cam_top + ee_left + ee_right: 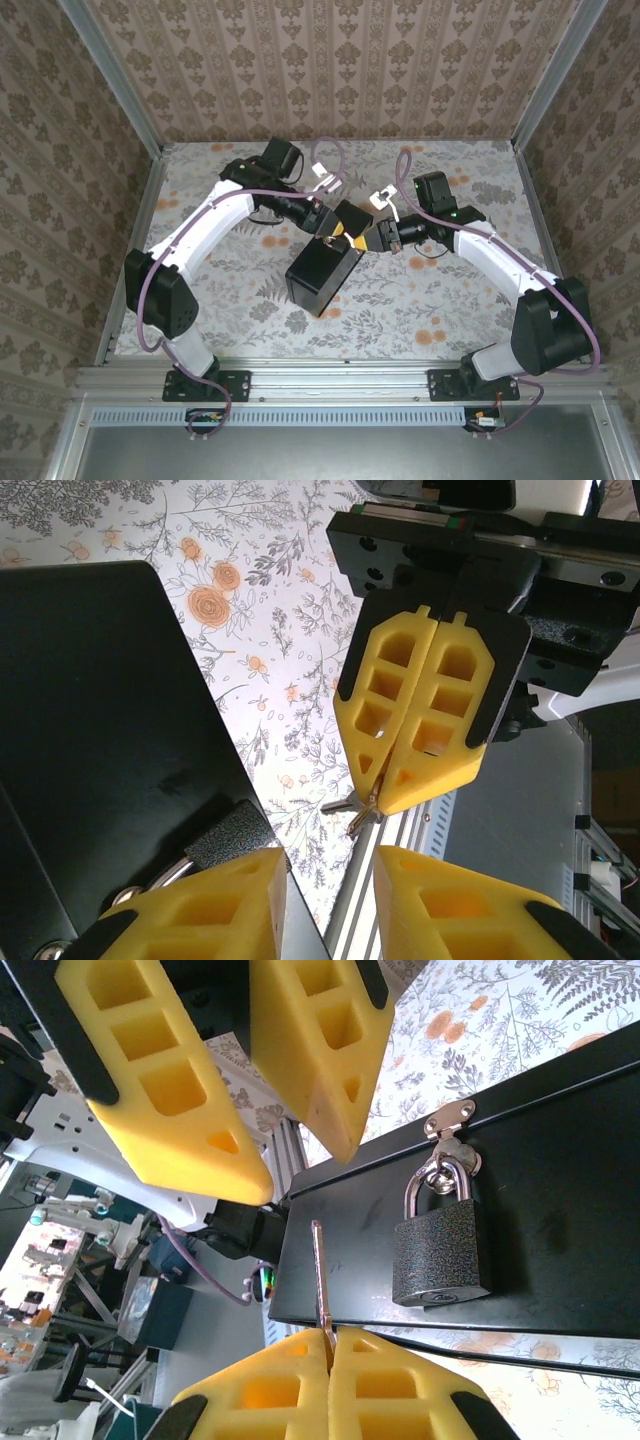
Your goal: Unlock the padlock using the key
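A dark grey speckled padlock [440, 1260] with a silver shackle hangs from a hasp on the side of a black box [322, 272]. My right gripper [330, 1335] is shut on a thin metal key [319, 1278], whose blade points up toward the box, left of the padlock and apart from it. In the left wrist view the right gripper [385, 798] shows with the key [365, 812] sticking out of its tips. My left gripper [330, 868] is open with nothing between its fingers, and the padlock [228, 832] lies just beside its left finger. Both grippers meet over the box's far end [350, 235].
The box lies on a floral tablecloth [420, 300] mid-table. An aluminium rail [340, 385] runs along the near edge. Patterned walls close in the left, right and far sides.
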Controlling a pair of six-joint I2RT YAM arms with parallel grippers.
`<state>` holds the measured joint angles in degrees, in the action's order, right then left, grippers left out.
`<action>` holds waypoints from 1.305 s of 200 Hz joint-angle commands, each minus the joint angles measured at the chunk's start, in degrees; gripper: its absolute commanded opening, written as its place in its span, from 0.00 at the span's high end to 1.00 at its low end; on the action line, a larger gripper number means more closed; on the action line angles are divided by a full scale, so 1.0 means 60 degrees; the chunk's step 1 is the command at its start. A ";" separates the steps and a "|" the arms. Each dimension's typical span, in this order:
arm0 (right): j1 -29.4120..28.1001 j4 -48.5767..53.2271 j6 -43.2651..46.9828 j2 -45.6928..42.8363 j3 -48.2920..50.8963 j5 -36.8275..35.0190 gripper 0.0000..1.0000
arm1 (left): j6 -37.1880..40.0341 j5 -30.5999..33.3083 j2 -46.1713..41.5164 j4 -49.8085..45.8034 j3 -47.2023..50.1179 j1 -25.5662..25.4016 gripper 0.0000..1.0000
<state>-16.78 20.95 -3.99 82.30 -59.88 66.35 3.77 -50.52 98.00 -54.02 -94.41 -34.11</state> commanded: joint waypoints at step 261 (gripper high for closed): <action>0.0445 -0.0762 -0.0622 -0.0995 0.0335 0.0268 0.54 | -0.0420 -0.1370 -0.0406 0.1328 0.1105 -0.0153 1.00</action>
<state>-16.88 19.49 -4.60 81.19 -59.66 67.53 5.04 -56.86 99.24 -51.33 -90.94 -36.58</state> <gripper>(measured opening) 0.398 0.048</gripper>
